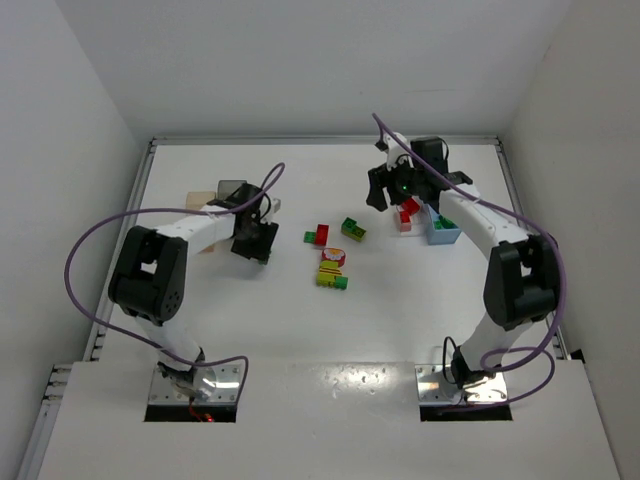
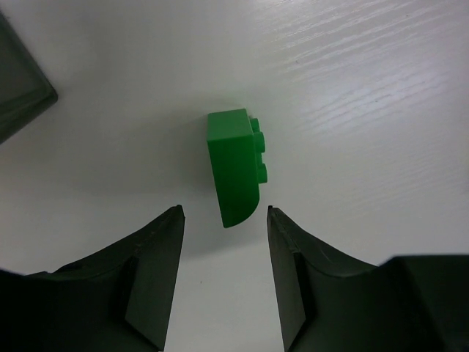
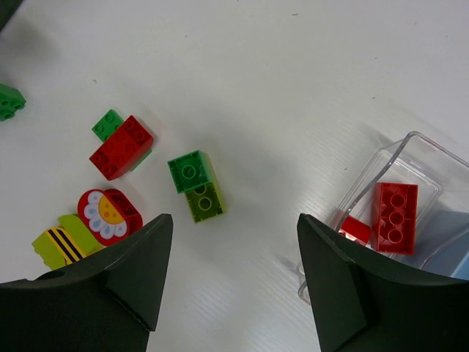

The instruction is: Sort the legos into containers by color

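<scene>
Left wrist view: a single green brick [image 2: 236,161] is seen lying on its side on the white tabletop [image 2: 366,95], with its studs turned to the right. Its rounded end reaches just between the tips of the left hand [image 2: 223,214]. The hand is released, both fingers stand clear of the brick, and nothing is grasped. A corner of the dark grey bin [image 2: 18,84] is shown at the upper left, well apart from the brick.

The step in hand is judged to be the pick-up of this green brick. For the next move, the hand needs to be brought further forward and down so that the brick's flat sides are met squarely, and then clenched. The brick sits slightly askew to the fingers, so it may be twisted out if only the rounded end is caught.

In the right wrist view the right hand [image 3: 234,220] is released and empty above the tabletop. The clear bin [image 3: 381,165], holding red bricks [image 3: 394,216], is at its right. A red-and-green cluster [image 3: 121,143], a green-and-lime pair [image 3: 195,187] and a flower piece [image 3: 108,209] are not yet sorted.
</scene>
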### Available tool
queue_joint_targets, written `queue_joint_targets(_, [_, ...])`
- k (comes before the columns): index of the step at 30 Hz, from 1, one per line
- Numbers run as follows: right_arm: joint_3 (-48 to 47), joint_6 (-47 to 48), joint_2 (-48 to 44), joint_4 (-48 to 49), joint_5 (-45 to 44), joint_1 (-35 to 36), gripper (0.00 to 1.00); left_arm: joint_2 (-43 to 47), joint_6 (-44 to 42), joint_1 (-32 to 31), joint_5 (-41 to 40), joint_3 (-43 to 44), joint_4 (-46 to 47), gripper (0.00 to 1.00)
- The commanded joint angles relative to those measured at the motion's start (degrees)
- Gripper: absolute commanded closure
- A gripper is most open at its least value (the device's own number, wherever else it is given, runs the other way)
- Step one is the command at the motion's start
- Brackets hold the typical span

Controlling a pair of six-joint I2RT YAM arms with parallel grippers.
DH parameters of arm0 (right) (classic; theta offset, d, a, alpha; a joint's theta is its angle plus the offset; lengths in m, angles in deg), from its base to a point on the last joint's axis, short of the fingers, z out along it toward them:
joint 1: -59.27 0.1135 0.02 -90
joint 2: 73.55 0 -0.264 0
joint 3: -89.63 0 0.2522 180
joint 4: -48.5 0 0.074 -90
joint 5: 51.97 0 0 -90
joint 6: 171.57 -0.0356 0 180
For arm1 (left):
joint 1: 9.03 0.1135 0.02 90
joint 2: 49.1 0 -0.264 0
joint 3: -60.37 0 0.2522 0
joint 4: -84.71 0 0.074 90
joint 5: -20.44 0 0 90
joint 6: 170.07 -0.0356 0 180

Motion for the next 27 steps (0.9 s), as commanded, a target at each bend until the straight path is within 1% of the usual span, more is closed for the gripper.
queue_joint_targets(1, [-0.7, 0.69, -3.86, 0.63, 0.42, -0.4, 0.3, -0.86, 0.35, 0.66, 1.75, 2.56, 0.85, 0.45])
queue_joint_targets(4, [-0.09, 0.69, -4.48, 0.63, -0.1, -0.92, 0.3, -2.62, 0.88, 0.66, 2.28, 3.08, 1.37, 0.45])
queue_joint_targets(8, [1.32, 0.69, -5.62, 0.63, -0.63, -0.93, 0.3, -4.37, 0.88, 0.66, 2.29, 2.56, 3.83, 0.54])
queue_joint_targets(12, [2.55, 1.21, -6.85, 0.63, -1.25, -0.93, 0.3, -5.52, 0.88, 0.66, 3.51, 2.56, 6.29, 0.71])
queue_joint_targets(13, [2.55, 1.21, -6.86, 0.63, -1.25, -0.93, 0.3, -6.04, 0.88, 0.66, 4.04, 2.56, 6.3, 0.79])
queue_joint_targets(14, [2.55, 1.74, -7.38, 0.63, -1.94, -0.93, 0.3, -6.05, 0.88, 0.66, 4.74, 2.56, 6.82, 0.82])
queue_joint_targets(15, [3.24, 1.74, -8.17, 0.63, -1.95, -0.93, 0.3, -6.05, -0.17, 0.66, 5.62, 3.08, 7.44, 0.86])
queue_joint_targets(16, [3.25, 1.74, -8.7, 0.63, -2.47, -1.54, 0.3, -5.0, -0.18, 0.66, 8.32, 3.61, 7.44, 0.93])
queue_joint_targets(17, [3.77, 1.74, -9.22, 0.63, -3.26, -1.54, 0.3, -4.12, -0.96, 0.66, 10.0, 3.61, 8.14, 0.94])
queue_joint_targets(18, [3.78, 1.74, -9.84, 0.63, -3.96, -2.15, 0.3, -1.33, -1.49, 0.66, 12.11, 3.61, 9.8, 0.94])
queue_joint_targets(19, [3.78, 1.05, -11.76, 0.63, -7.02, -2.16, 0.3, 0.27, -1.49, 0.66, 17.18, 4.31, 10.95, 0.94])
queue_joint_targets(20, [5.08, 0.08, -13.0, 1.41, -8.87, -2.68, 0.3, 1.85, -1.49, 0.14, 19.06, 4.32, 12.09, 0.94])
queue_joint_targets(21, [5.62, -2.28, -14.4, 2.99, -12.81, -3.38, 0.3, 4.04, -1.49, -1.17, 20.73, 5.97, 14.54, 0.94])
queue_joint_targets(22, [6.93, -3.52, -15.89, 3.87, -14.68, -3.91, 0.3, 4.06, -0.89, -2.05, 23.88, 7.2, 15.35, 0.94])
queue_joint_targets(24, [7.47, -7.29, -20.03, 4.5, -17.5, -5.58, 0.29, 4.06, 0.34, -3.9, 26.7, 10.36, 16.31, 0.94])
queue_joint_targets(25, [7.99, -8.44, -21.17, 4.5, -18.81, -6.2, 0.27, 2.76, 2.61, -5.3, 28.29, 14.12, 16.93, 0.94])
queue_joint_targets(26, [8.0, -9.67, -22.14, 4.5, -18.82, -6.9, 0.27, -0.3, 4.03, -6.01, 31.61, 16.34, 16.94, 0.94])
queue_joint_targets(27, [8.0, -11.68, -24.24, 3.89, -19.61, -8.12, 0.27, -2.25, 5.52, -6.63, 33.3, 18.62, 17.46, 0.94])
